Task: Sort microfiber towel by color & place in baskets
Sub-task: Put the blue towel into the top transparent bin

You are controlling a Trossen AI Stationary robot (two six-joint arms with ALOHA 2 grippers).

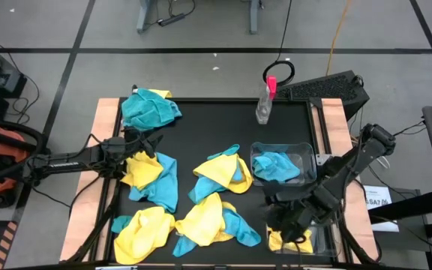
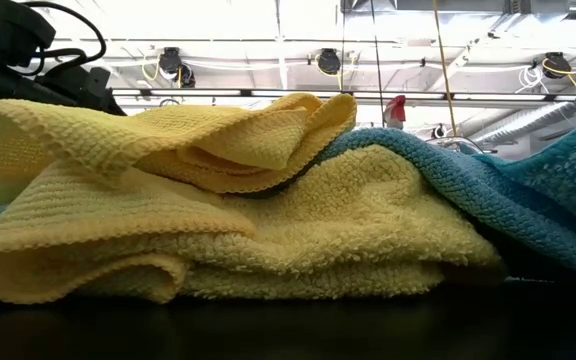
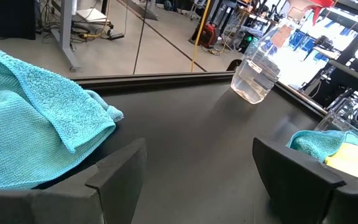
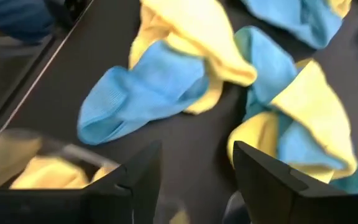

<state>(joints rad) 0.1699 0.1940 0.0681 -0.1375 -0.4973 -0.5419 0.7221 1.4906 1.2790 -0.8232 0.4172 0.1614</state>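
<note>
Two baskets are sitting at lower right: one (image 1: 283,163) holding a blue towel (image 1: 276,165), one (image 1: 322,241) holding yellow. Both tools, left (image 1: 142,142) and right (image 1: 295,225), are standing apart, empty.

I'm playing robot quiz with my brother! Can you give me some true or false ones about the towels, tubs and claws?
1. A blue towel lies in the far tub. True.
2. The near tub holds a blue towel. False: a yellow towel is in it.
3. The left claw is open. True.
4. The spray bottle lies tipped over. False: it stands upright.
5. The right claw grips a towel. False: nothing sits between its fingers.
</note>
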